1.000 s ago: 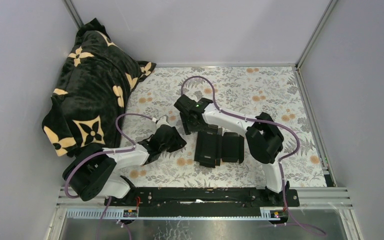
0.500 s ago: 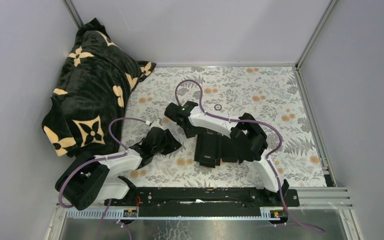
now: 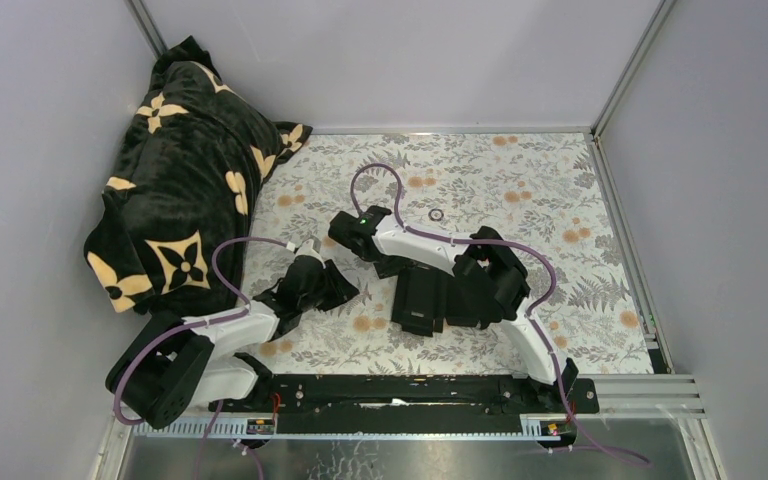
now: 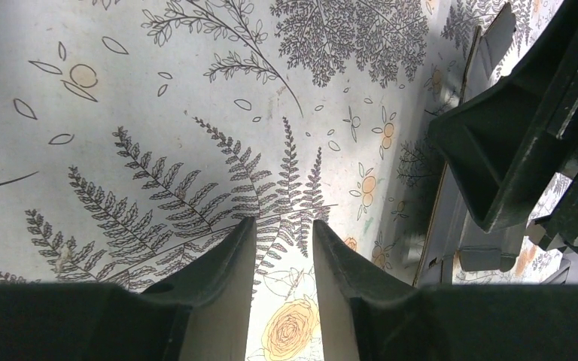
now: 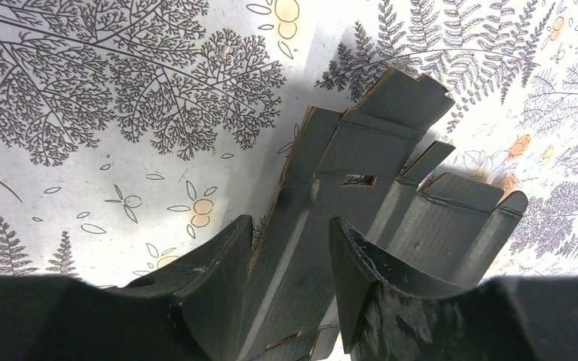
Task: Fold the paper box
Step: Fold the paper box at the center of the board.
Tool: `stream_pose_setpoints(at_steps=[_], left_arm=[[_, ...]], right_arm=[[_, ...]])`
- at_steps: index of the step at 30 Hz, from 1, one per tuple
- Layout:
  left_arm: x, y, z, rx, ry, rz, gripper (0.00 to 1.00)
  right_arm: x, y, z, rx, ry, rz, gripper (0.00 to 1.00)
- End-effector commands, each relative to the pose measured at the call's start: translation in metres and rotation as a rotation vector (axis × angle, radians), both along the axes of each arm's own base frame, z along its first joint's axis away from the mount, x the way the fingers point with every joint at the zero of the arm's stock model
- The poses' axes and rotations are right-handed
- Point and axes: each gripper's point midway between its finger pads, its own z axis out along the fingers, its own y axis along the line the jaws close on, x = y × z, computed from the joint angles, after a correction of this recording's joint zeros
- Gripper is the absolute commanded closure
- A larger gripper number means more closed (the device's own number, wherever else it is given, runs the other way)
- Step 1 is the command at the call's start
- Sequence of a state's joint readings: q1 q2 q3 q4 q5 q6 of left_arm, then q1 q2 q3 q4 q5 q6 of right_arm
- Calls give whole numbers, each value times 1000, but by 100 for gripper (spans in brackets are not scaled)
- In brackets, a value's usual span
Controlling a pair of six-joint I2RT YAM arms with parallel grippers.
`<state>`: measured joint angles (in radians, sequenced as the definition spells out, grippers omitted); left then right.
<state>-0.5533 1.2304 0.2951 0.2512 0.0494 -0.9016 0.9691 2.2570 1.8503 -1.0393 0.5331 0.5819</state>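
step: first fold not begun | flat matte black creased-card paper box (image 3: 418,292) centre-near on fern-print bench (image 3: 520,190) | my right fingers (image 5: 218,271) parted over its far-left flap, nothing pinched | my left fingers (image 4: 226,263) parted, empty, left of box | next, I judge: pinch flap, raise along crease

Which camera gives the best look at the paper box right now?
Right wrist: the paper box is close, flaps and creases clear. Top view shows a dark shape partly under the right arm; left wrist catches only an edge at its right.
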Motion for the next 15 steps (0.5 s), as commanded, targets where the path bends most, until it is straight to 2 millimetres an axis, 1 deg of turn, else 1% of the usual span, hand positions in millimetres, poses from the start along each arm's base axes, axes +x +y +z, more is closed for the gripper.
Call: stream_pose_setpoints(at_steps=[1,5,9,15], left_arm=[[2,1,5,-7,-33,-16,60],[3,2,5,-5,-32,-14,60],[3,3,5,-4,-32,-12,61],[4,2,5,-6,-31,-13,61]], right_arm=[[5,5,14,-2,-42,-2,51],[5,4,12,-9,-38,1,51],[4,3,11,-21,-34,7,55],[4,-2,11,-51,-37,7,55]])
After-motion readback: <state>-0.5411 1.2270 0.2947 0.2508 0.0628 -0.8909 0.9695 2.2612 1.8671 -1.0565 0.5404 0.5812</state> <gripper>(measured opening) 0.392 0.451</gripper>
